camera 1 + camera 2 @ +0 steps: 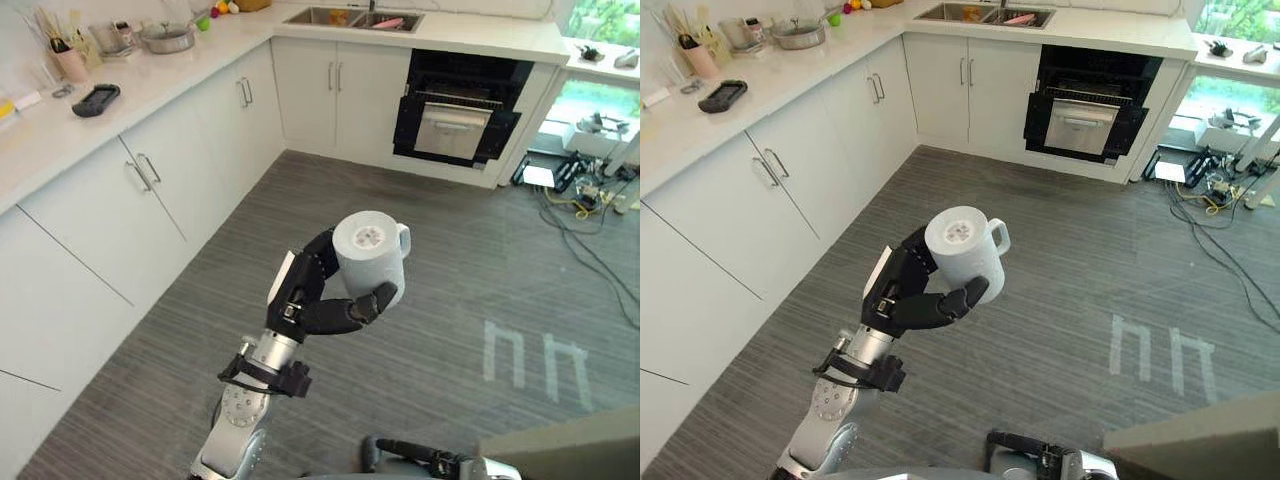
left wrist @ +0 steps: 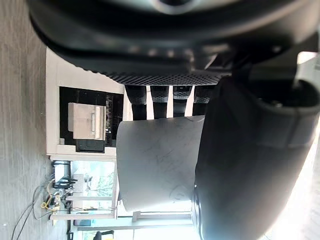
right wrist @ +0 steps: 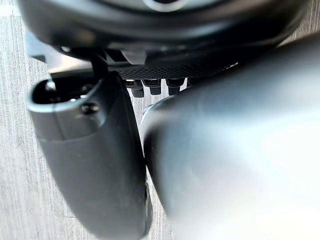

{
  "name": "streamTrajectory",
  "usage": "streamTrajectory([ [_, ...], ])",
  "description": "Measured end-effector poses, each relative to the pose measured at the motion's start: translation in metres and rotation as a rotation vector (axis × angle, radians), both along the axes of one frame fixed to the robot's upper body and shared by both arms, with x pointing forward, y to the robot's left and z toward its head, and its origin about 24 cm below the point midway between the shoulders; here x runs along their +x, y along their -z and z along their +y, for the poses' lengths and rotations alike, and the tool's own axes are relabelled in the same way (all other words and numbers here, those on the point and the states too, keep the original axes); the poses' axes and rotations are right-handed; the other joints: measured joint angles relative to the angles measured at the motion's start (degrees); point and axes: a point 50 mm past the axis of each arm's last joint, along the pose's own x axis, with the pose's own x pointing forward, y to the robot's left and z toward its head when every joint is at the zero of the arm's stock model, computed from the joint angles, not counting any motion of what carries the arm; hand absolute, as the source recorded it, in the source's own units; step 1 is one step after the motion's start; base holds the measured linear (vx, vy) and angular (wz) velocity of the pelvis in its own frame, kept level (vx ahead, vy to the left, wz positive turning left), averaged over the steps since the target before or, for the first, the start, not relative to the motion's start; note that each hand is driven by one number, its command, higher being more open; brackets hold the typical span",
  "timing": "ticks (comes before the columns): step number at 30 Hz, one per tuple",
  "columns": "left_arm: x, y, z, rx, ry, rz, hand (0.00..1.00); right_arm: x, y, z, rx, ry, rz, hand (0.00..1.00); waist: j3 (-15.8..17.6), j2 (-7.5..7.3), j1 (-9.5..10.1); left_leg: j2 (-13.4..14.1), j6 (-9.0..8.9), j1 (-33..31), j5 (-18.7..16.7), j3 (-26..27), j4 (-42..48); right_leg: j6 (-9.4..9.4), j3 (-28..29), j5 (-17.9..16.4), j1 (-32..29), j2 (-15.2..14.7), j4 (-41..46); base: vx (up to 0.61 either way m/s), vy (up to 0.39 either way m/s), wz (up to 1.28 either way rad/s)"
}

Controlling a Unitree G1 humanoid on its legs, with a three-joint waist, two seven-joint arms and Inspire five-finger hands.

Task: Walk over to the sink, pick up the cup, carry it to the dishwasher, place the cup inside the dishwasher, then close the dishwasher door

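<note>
My left hand is raised over the grey floor, its fingers and thumb curled round a white cup with a handle. The cup is tipped so its base faces up toward me. The left wrist view shows the cup held between the fingers and the thumb. The dishwasher stands open in the far cabinet run, a dark cavity with its silver-fronted door dropped forward. The sink lies in the counter to its left. My right hand hangs low with relaxed fingers and holds nothing.
White cabinets and a counter run along the left, carrying a pot, a utensil holder and a black object. Cables and gear lie on the floor at right. White marks are on the floor.
</note>
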Motion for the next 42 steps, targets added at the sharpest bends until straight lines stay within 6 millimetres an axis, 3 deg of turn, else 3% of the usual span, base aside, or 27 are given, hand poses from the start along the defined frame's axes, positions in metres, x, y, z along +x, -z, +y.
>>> streamTrajectory([
  [3,0.001,-0.001,0.004,-0.007,-0.002,-0.004,0.0,0.002,0.0,0.001,-0.003,-0.027,-0.001,1.0,-0.18,0.64,0.0,2.03,-1.51,1.98,-1.56,0.53,0.14,-0.18,-0.1,-0.19,3.03,2.03,-2.32,0.15,-0.093,-0.05],
  [4,0.006,0.008,0.022,-0.005,-0.013,0.043,0.0,-0.007,0.003,0.0,-0.025,-0.012,0.006,1.0,-2.67,-0.16,-1.09,-0.58,-0.57,1.78,-3.68,1.75,3.24,1.19,1.35,1.46,5.63,-0.29,-5.69,0.06,-0.018,-0.01],
  [10,0.007,0.007,0.025,-0.015,-0.028,0.042,0.0,-0.015,0.005,0.0,-0.022,-0.004,0.0,1.0,-2.76,-0.15,-1.33,-0.49,-0.57,1.66,-3.69,3.01,3.28,1.2,2.68,3.56,6.24,0.12,-9.04,0.0,0.003,-0.11],
  [13,0.01,0.009,0.031,-0.064,-0.055,0.061,0.0,-0.022,0.006,-0.004,-0.005,0.05,-0.083,1.0,-2.84,-0.23,-2.96,-0.57,-0.56,1.34,-3.69,3.02,3.43,1.25,2.14,5.05,7.6,0.02,-12.2,-0.01,0.015,0.01],
  [16,0.013,0.009,0.039,-0.155,-0.099,0.075,0.0,-0.04,0.007,-0.012,-0.019,0.05,-0.175,1.0,-2.99,-0.17,-2.99,-0.28,-0.57,1.38,-3.7,2.69,3.4,1.14,1.18,4.82,7.9,0.1,-12.69,-0.01,0.005,0.12],
  [18,0.014,0.008,0.056,-0.248,-0.194,0.075,0.0,-0.07,0.008,-0.015,-0.022,0.087,-0.228,1.0,-3.24,0.16,-3.03,0.33,-0.58,1.77,-3.7,2.97,3.13,1.23,-2.64,3.73,8.44,-0.27,-12.72,0.0,-0.007,0.04],
  [21,0.014,0.007,0.073,-0.299,-0.275,0.069,0.0,-0.073,0.005,-0.015,-0.037,0.086,-0.32,1.0,-3.29,0.05,-3.66,0.67,-0.76,1.95,-4.67,3.83,2.66,1.2,-5.62,3.45,8.65,-0.79,-12.01,-0.01,-0.016,0.15],
  [23,0.017,0.005,0.068,-0.34,-0.272,0.061,0.0,-0.075,0.003,-0.021,-0.054,0.111,-0.382,1.0,-2.95,0.47,-5.29,2.38,-0.49,0.07,-5.22,8.02,5.67,2.2,-10.01,-1.94,5.99,-3.23,-3.23,-0.05,0.023,1.04],
  [24,0.016,0.005,0.066,-0.348,-0.27,0.061,0.0,-0.074,0.002,-0.022,-0.057,0.113,-0.395,1.0,-2.79,0.28,-5.25,2.11,-0.47,0.12,-5.23,8.02,6.17,2.52,-10.55,-4.11,4.62,-4.45,1.16,-0.05,0.094,0.85],
  [25,0.016,0.005,0.067,-0.362,-0.276,0.061,0.0,-0.073,0.001,-0.024,-0.065,0.106,-0.418,1.0,-2.42,-0.54,-4.59,0.77,0.81,0.58,-6.06,7.13,7.13,3.19,-10.78,-8.55,1.73,-7.68,10.8,-0.03,0.108,0.46],
  [26,0.016,0.005,0.067,-0.384,-0.28,0.065,0.0,-0.07,-0.001,-0.029,-0.078,0.096,-0.436,1.0,-1.72,-0.64,-4.13,-0.45,2.36,0.57,-7.5,6.48,8.72,2.97,-10.38,-10.65,-1.88,-10.67,20.93,-0.02,0.13,0.38],
  [28,0.015,0.004,0.071,-0.394,-0.296,0.051,0.0,-0.066,-0.005,-0.034,-0.087,0.103,-0.477,1.0,-1.2,-0.88,-4.33,-1.99,3.74,0.8,-8.89,5.24,10.17,0.43,-7.23,-10.3,-8.96,-13.5,35.88,0.02,0.104,0.36],
  [30,0.014,0.004,0.073,-0.406,-0.297,0.045,0.0,-0.063,-0.006,-0.032,-0.076,0.105,-0.513,1.0,-1.05,-0.64,-4.74,-1.43,4.21,1.75,-10.02,3.35,10.97,2.91,-3.31,-13.21,-11.11,-10.64,38.93,0.13,0.015,0.45],
  [34,0.013,0.001,0.074,-0.433,-0.302,0.008,0.0,-0.058,-0.005,-0.019,-0.048,0.153,-0.549,1.0,0.56,-0.2,-4.86,1.91,1.47,4.98,-12.18,2.2,10.45,3.23,-4.02,-14.35,-12.24,-3.67,28.11,0.3,-0.115,0.17],
  [35,0.014,0.0,0.073,-0.434,-0.3,0.005,0.0,-0.056,-0.005,-0.016,-0.044,0.161,-0.566,1.0,0.87,-0.17,-5.1,3.58,0.18,6.48,-13.3,2.27,9.81,3.02,-3.64,-13.93,-14.02,-1.37,25.08,0.5,-0.262,0.05],
  [36,0.016,-0.002,0.072,-0.432,-0.292,-0.004,0.0,-0.052,-0.007,-0.015,-0.041,0.156,-0.589,1.0,1.28,-0.31,-5.53,5.29,-1.58,8.32,-14.48,2.22,8.91,2.85,-1.14,-11.24,-16.08,0.52,22.11,0.54,-0.284,0.09],
  [37,0.016,-0.003,0.071,-0.43,-0.286,-0.008,0.0,-0.051,-0.007,-0.014,-0.04,0.153,-0.594,1.0,1.6,-0.41,-5.7,5.88,-2.1,8.99,-15.01,2.11,8.88,2.67,-0.94,-8.88,-16.37,0.75,21.84,0.49,-0.257,0.19],
  [38,0.02,-0.005,0.068,-0.421,-0.258,-0.009,0.0,-0.047,-0.008,-0.014,-0.037,0.148,-0.606,1.0,2.31,0.24,-5.8,8.15,-3.5,10.34,-16.31,2.47,10.07,-2.19,-3.08,-8.58,-14.94,2.45,23.03,0.48,-0.288,0.21],
  [39,0.022,-0.008,0.065,-0.398,-0.215,-0.02,0.0,-0.047,-0.008,-0.014,-0.033,0.145,-0.61,1.0,2.66,-0.14,-5.71,8.99,-3.2,10.71,-14.62,3.05,11.58,-4.66,-3.92,-11.83,-14.93,2.82,26.02,0.47,-0.29,0.19],
  [42,0.024,-0.011,0.061,-0.409,-0.193,-0.037,0.0,-0.048,-0.007,-0.012,-0.017,0.149,-0.589,1.0,2.57,0.07,-5.72,10.49,-4.48,11.67,-11.25,3.38,16.6,-6.73,-4.91,-15.77,-11.48,4.33,26.85,0.43,-0.291,0.02],
])
